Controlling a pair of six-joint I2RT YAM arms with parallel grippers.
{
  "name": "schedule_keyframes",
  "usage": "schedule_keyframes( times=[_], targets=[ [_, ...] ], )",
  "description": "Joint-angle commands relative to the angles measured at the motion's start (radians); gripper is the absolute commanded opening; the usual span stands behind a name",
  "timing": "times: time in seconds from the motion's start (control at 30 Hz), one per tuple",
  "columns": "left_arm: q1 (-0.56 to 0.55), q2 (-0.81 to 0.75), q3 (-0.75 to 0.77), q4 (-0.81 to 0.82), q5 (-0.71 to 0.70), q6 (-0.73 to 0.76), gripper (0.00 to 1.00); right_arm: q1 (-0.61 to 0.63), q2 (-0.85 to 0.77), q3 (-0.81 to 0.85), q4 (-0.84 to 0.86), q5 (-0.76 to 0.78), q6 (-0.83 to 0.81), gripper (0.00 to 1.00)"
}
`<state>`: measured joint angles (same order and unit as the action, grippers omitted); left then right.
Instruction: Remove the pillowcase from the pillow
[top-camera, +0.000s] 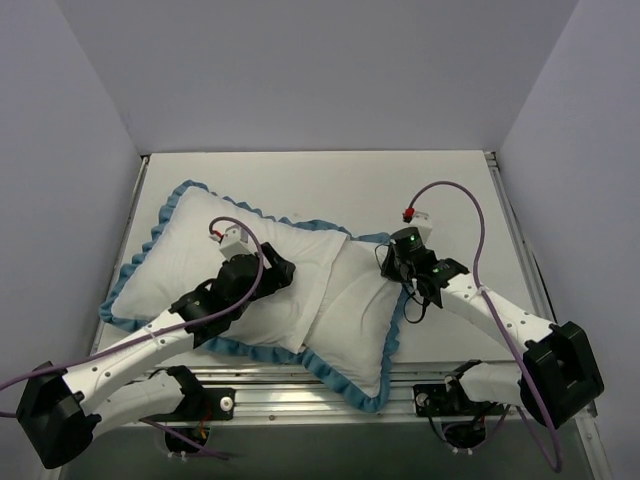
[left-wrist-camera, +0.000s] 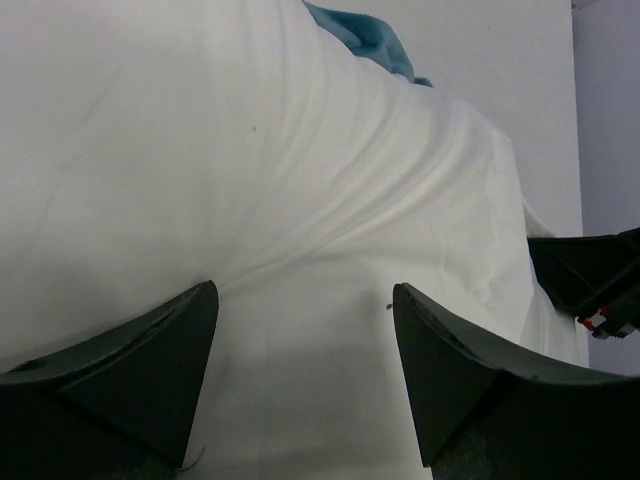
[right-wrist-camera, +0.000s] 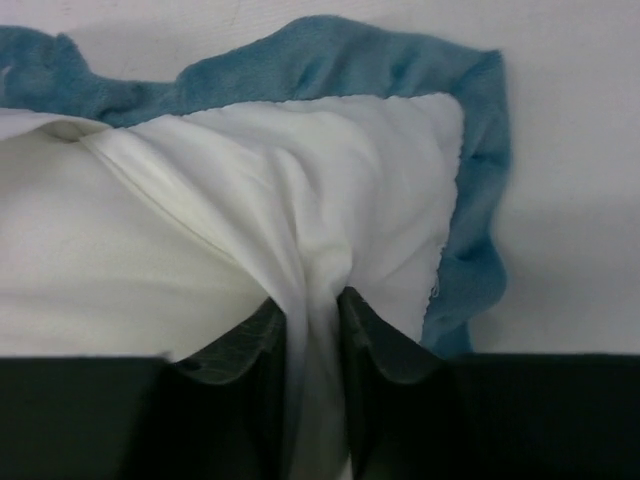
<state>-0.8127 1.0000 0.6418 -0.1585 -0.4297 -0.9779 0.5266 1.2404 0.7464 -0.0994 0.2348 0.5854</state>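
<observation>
The pillowcase (top-camera: 180, 250) lies white face up across the table, with teal ruffled edging (top-camera: 345, 385) all round it. The pillow is inside it and I cannot tell its surface from the cover's. A crease runs down the middle. My left gripper (top-camera: 280, 268) is open and moves above the white fabric (left-wrist-camera: 250, 180) just left of the crease, its fingers (left-wrist-camera: 150, 360) spread with nothing between them. My right gripper (top-camera: 392, 262) is at the cover's far right corner, shut on a pinched fold of white pillowcase fabric (right-wrist-camera: 300, 160) beside the teal frill (right-wrist-camera: 470, 250).
The white table (top-camera: 330, 180) is walled in by grey panels on three sides. A metal rail (top-camera: 300, 378) runs along the near edge between the arm bases. Purple cables (top-camera: 470, 215) loop above both arms. The right gripper also shows in the left wrist view (left-wrist-camera: 590, 285).
</observation>
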Motion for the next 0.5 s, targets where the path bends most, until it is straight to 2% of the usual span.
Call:
schedule_keyframes(
  times=[0.0, 0.13, 0.33, 0.47],
  targets=[
    [-0.003, -0.001, 0.031, -0.245, 0.064, 0.169, 0.80, -0.040, -0.021, -0.094, 0.035, -0.124, -0.039, 0.15],
    [-0.029, -0.015, 0.198, -0.256, 0.134, 0.330, 0.80, -0.040, -0.033, -0.145, 0.196, -0.270, -0.036, 0.00],
    [-0.077, 0.086, 0.448, -0.254, 0.238, 0.534, 0.81, -0.039, -0.114, -0.154, 0.288, -0.356, -0.059, 0.00],
    [-0.124, 0.266, 0.672, -0.266, 0.261, 0.607, 0.81, -0.036, -0.179, -0.122, 0.297, -0.379, -0.099, 0.00]
  ],
)
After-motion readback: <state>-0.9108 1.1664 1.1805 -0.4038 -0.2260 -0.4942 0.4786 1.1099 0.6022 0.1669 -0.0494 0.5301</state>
